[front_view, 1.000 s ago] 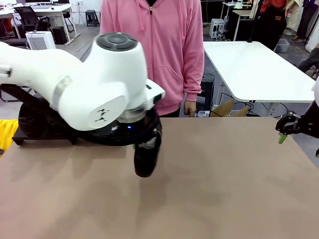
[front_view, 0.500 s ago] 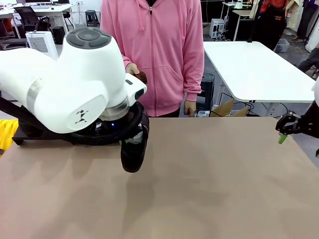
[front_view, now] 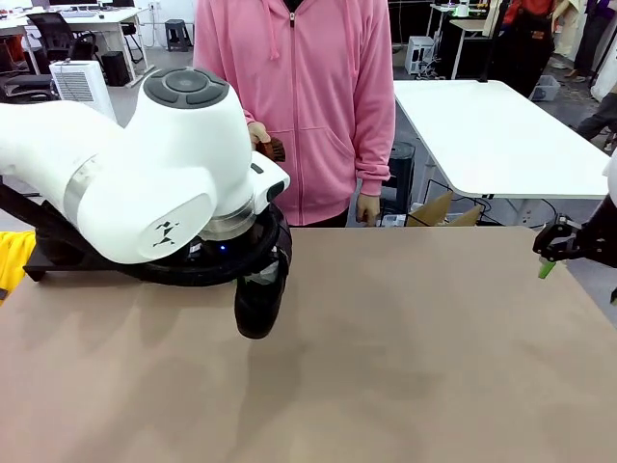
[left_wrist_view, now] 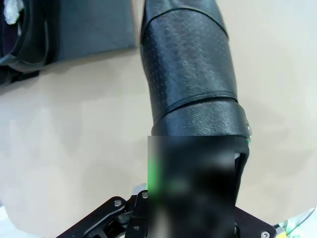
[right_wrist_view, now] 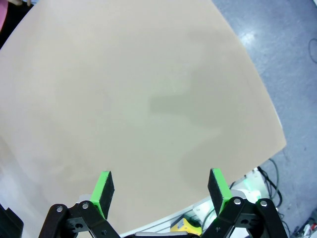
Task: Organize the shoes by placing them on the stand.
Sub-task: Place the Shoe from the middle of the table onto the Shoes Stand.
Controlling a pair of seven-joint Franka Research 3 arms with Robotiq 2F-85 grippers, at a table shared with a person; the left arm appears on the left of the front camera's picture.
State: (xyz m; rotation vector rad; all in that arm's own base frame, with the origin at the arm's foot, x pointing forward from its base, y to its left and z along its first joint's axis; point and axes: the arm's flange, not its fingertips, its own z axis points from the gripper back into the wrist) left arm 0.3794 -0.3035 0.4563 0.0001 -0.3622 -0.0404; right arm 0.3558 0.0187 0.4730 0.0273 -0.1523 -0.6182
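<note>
Left gripper (left_wrist_view: 190,198): jaws closed on the heel end of a black dress shoe (left_wrist_view: 185,74); the grip zone itself is blurred in the left wrist view, but green pad colour shows at the shoe's side. In the front view the shoe (front_view: 260,299) hangs below the left wrist, heel down and tilted, above the tan table (front_view: 415,367); whether the heel touches the tabletop I cannot tell.

Stand (left_wrist_view: 94,25): the corner of a matte black platform shows just beyond the shoe's toe in the left wrist view, slightly to one side. Another dark shoe (left_wrist_view: 15,44) sits at that view's far left edge, apparently on or beside the stand. In the front view the stand (front_view: 39,260) runs behind the left arm, largely hidden.

Right gripper (right_wrist_view: 161,191): jaws spread wide, holding nothing, over the bare table near its edge. In the front view it (front_view: 551,253) hangs at the table's right side, well apart from the work.

Person in a pink hoodie (front_view: 308,96) stands at the far side holding a small brown object (front_view: 273,149), too hidden to name.

Judged step: carrying a held shoe to the stand, not yet placed.

Next move calls for: bring the shoe over the free platform area, level the sole, lower until it sits flat, then release. Mind the platform's near edge and the neighbouring shoe.
</note>
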